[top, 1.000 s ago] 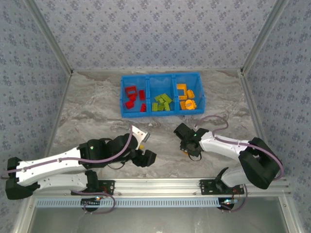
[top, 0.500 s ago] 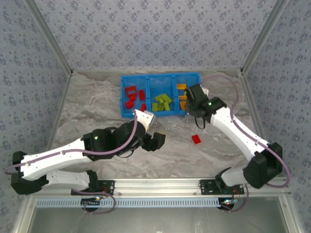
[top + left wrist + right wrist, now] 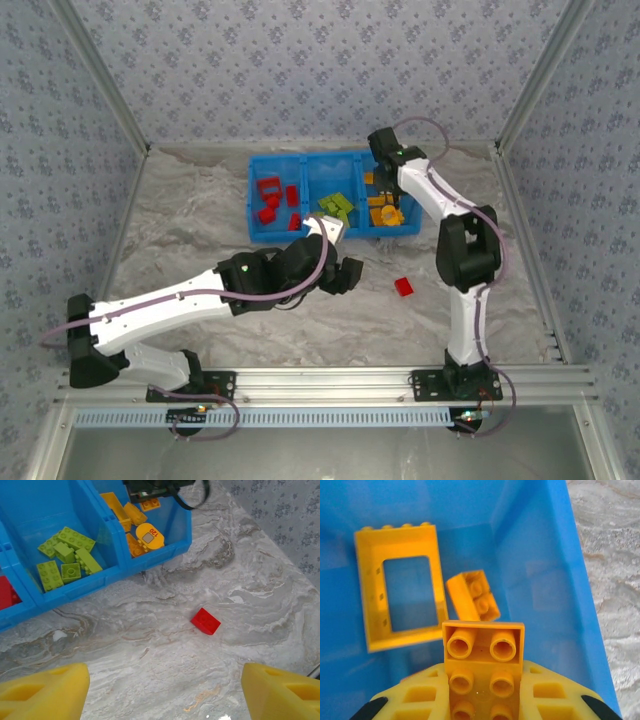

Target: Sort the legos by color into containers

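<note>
Top external: blue three-compartment bin (image 3: 252, 205) at far side of marble table (image 3: 180, 230); reds in left compartment, greens middle, orange-yellows right. Lone red brick (image 3: 404, 287) on table beside left gripper (image 3: 338, 255). Right gripper (image 3: 380, 165) over right compartment, blocking its far end.
Left wrist: yellow fingers (image 3: 45, 690) wide apart, empty; red brick ahead between them; round orange piece (image 3: 149, 535) marked "120" in bin.
Right wrist: fingers narrow, clamping orange-yellow brick (image 3: 482, 652) above window frame (image 3: 400, 592); finger bases cut off.

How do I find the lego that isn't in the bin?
Find the blue bin at the far side of the marble table. On the tabletop in front of its right end lies a small red brick. It is the only brick on the table; other red ones sit in the bin's left compartment.
</note>
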You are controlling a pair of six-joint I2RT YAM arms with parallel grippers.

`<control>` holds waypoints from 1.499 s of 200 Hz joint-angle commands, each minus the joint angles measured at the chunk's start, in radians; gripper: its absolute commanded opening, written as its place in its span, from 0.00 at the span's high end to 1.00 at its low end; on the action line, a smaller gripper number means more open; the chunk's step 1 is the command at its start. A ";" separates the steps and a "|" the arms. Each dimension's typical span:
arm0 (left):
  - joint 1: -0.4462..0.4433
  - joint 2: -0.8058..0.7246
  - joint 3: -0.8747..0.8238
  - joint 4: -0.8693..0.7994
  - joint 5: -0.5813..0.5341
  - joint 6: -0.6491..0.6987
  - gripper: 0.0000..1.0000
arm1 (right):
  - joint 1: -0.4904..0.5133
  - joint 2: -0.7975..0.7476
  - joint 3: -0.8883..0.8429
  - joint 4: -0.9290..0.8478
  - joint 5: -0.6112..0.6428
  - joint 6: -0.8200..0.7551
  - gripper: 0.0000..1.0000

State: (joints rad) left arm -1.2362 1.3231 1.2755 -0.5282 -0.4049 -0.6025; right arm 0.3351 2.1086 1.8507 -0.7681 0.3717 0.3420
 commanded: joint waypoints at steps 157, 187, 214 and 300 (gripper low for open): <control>0.011 0.057 0.019 0.037 0.105 -0.019 0.20 | 0.087 -0.053 0.225 -0.155 0.177 -0.028 0.39; 0.033 0.141 0.051 0.056 0.204 -0.095 0.20 | 0.105 -0.321 0.048 -0.135 0.130 0.010 0.40; 0.069 0.282 0.133 0.033 0.328 -0.220 0.19 | 0.114 -0.591 -0.185 -0.134 0.022 0.036 0.40; 0.097 0.773 0.581 -0.233 0.582 -0.540 0.16 | 0.123 -1.391 -0.716 -0.271 -0.417 0.096 0.35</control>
State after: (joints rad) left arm -1.1538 2.0064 1.7424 -0.6327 0.0753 -1.0134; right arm 0.4435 0.8364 1.1736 -0.9627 0.1184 0.3790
